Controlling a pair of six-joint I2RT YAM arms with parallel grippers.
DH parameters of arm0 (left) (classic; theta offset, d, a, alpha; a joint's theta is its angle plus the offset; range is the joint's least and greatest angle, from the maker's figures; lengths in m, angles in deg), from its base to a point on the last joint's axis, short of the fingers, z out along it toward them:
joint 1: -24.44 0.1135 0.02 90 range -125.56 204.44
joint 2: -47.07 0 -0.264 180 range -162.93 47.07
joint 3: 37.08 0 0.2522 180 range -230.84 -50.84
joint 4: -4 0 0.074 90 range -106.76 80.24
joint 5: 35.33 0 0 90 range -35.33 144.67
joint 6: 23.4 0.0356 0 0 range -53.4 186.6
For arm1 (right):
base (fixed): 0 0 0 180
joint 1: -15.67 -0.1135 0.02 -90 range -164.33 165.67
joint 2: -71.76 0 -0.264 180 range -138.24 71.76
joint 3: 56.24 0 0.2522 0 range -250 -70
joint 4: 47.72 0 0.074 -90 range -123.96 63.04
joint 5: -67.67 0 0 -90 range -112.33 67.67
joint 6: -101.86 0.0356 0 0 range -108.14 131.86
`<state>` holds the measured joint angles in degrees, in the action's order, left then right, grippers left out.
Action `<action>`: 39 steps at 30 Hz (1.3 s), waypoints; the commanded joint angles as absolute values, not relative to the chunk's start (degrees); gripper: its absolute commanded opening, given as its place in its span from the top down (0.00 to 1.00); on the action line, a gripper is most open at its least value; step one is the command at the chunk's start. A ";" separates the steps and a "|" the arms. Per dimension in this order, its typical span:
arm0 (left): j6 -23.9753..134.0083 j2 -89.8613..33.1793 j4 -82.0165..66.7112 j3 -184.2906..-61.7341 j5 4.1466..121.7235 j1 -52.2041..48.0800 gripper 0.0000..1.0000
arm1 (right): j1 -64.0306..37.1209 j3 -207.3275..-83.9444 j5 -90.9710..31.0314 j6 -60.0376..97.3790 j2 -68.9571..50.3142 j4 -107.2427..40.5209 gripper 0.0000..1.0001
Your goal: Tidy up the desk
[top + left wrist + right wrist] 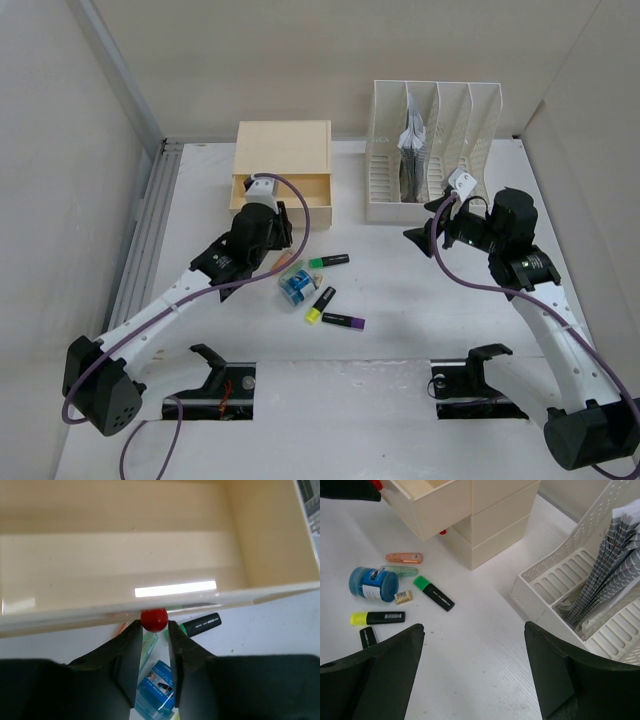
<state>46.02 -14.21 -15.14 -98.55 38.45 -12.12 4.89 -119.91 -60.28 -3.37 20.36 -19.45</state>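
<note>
The white desk [400, 300] holds a cream drawer box [283, 150] with its top drawer [125, 555] pulled out. My left gripper [283, 232] is shut on the drawer's red knob [154, 620], one finger on each side. Loose items lie in front of the box: a green highlighter [330, 261], a blue tub [295, 283], a yellow highlighter [320, 305], a purple highlighter [343, 322] and an orange marker [404, 557]. My right gripper [428, 222] is open and empty, above bare desk [485, 645] near the file rack.
A white slotted file rack [430, 150] with papers stands at the back right. A small eraser [403, 597] lies by the tub. Two dark cutouts [215, 395] sit near the front edge. A grey rail [150, 230] runs along the left edge.
</note>
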 commanded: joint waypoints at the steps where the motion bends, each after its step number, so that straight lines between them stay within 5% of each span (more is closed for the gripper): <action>1: 45.15 -12.61 -17.58 -97.78 39.73 -13.27 0.69 | 5.21 -121.51 -61.70 -2.82 20.43 -22.18 0.14; 5: 44.63 -12.61 -18.72 -98.30 39.73 -13.27 0.36 | 5.21 -120.98 -61.70 -2.82 20.43 -22.18 0.14; 10: 43.49 -8.67 -21.09 -98.92 40.34 -13.79 0.13 | 5.21 -120.98 -61.70 -3.34 20.43 -22.18 0.14; 25: 49.98 20.60 -21.98 -103.93 59.16 -15.55 0.01 | 5.21 -122.29 -70.93 -20.04 19.38 -13.05 0.10; 32: 51.74 20.44 -19.51 -101.47 43.90 -15.55 0.01 | -6.81 -128.00 -50.04 -26.02 19.90 -9.18 0.01; 39: 54.12 22.27 -16.27 -94.97 41.58 -15.55 0.01 | -19.75 -137.49 -22.00 -28.93 9.12 -6.71 0.00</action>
